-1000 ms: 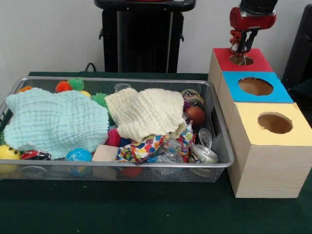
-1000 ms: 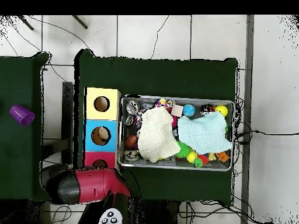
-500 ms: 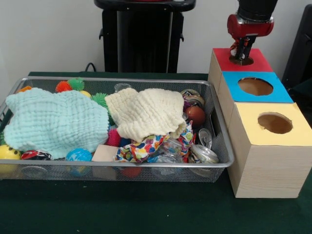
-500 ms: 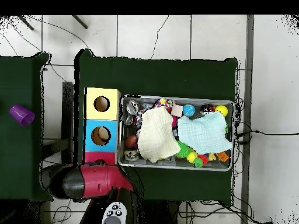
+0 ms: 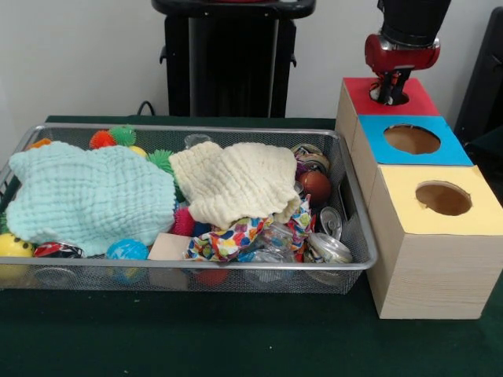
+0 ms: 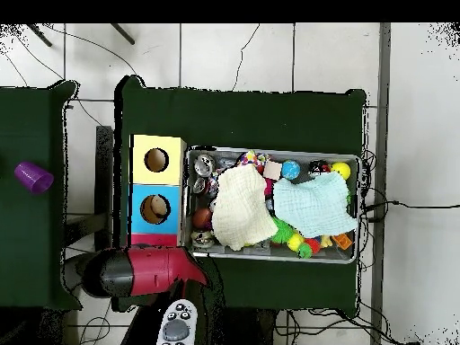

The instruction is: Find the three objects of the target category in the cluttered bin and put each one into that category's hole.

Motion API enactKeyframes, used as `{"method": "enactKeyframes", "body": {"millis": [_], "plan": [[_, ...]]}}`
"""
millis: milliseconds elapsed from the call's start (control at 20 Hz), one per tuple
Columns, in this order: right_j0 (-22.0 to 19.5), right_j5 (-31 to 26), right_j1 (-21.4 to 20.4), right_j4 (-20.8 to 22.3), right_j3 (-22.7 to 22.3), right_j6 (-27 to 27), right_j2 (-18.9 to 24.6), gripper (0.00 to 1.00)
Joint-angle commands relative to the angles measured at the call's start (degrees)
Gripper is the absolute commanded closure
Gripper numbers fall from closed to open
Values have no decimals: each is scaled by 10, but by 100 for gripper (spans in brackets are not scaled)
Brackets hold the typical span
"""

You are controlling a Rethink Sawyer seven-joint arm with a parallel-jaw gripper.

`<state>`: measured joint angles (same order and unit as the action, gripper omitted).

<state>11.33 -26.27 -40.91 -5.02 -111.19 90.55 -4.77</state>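
Note:
The wire-mesh bin (image 5: 189, 128) lies on the green table and is full of clutter; it also shows in the overhead view (image 6: 269, 151). No plush animal toy shows in it, and two cloths cover much of it. My gripper (image 5: 390, 93) hangs straight over the round hole of the red-topped box (image 5: 416, 98), its tip down at the hole. A bit of orange shows in it. In the overhead view the red arm head (image 6: 144, 269) hides most of the red box (image 6: 148, 239). A pale tan shape shows inside the blue box's hole (image 6: 154, 208).
A blue-topped box (image 5: 448, 149) and a yellow-topped box (image 5: 479, 204) stand in a row with the red one, right of the bin. A mint cloth (image 5: 86, 196), a cream cloth (image 5: 236, 184), spiky balls (image 5: 102, 140) and cans (image 5: 330, 247) lie in the bin. A purple cup (image 6: 33, 177) stands on a side table.
The gripper has come down onto the red box's hole. Orange bits and pale strings that showed at the gripper earlier are mostly out of sight now. The bin's contents have not moved.

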Motion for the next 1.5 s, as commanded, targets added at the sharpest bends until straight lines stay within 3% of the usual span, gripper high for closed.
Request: {"method": "enactKeyframes", "body": {"millis": [50,450,700,850,1500], "plan": [[-28,19,27,-11,47,95,23,100],[-36,29,36,-13,57,96,33,100],[-42,90,56,-12,56,102,44,100],[-42,99,69,-10,60,102,43,100],[-60,202,163,0,94,101,55,100]]}}
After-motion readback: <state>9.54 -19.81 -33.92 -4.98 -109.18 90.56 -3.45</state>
